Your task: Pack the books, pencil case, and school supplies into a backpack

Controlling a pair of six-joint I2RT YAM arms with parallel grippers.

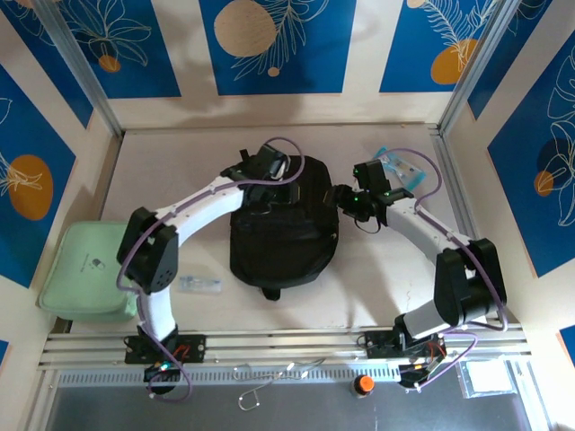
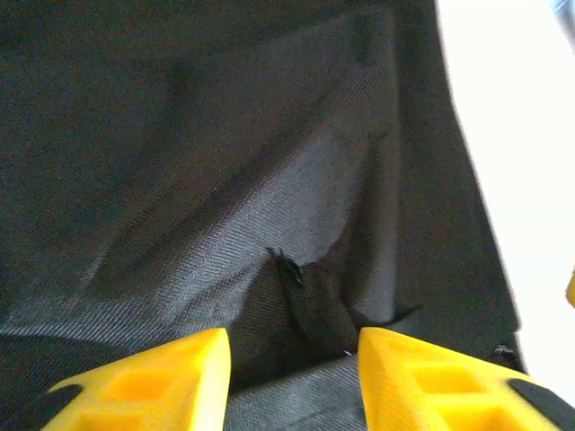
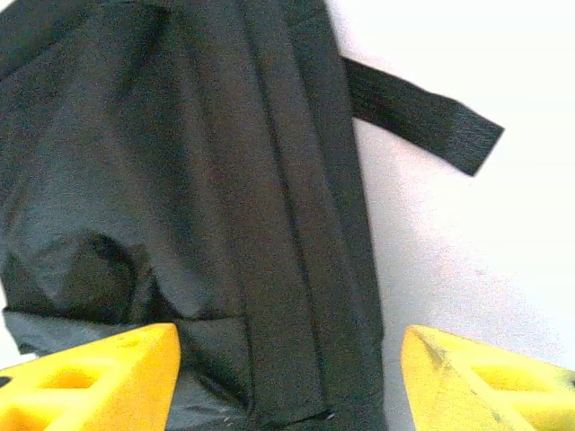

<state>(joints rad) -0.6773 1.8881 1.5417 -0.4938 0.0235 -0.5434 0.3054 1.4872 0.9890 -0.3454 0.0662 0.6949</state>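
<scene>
While the pale surface (image 1: 377, 269) carries it at the middle, the black backpack (image 1: 283, 233) lies flat, with a mint green case (image 1: 85, 269) well to its left. The left gripper (image 2: 292, 334) hangs over its fabric, fingers apart. The right gripper (image 3: 289, 330) straddles its side edge, fingers wide apart.

So we've got the backpack (image 1: 283, 229) sitting mid-table (image 1: 377, 287), between the two arms. The zip case (image 1: 85, 269) is off to the left by the near edge, well apart from it, with the left arm's elbow over its right edge. A small packet (image 1: 199, 284) lies between the case and the backpack, toward the front. The left gripper (image 1: 269, 166) hangs over the backpack's far edge, and the right gripper (image 1: 349, 199) sits just beside its right side. Behind that one, far right, is another small thing (image 1: 398, 171) we can't make out. A strap (image 3: 422, 117) sticks out from the backpack onto the table.
</scene>
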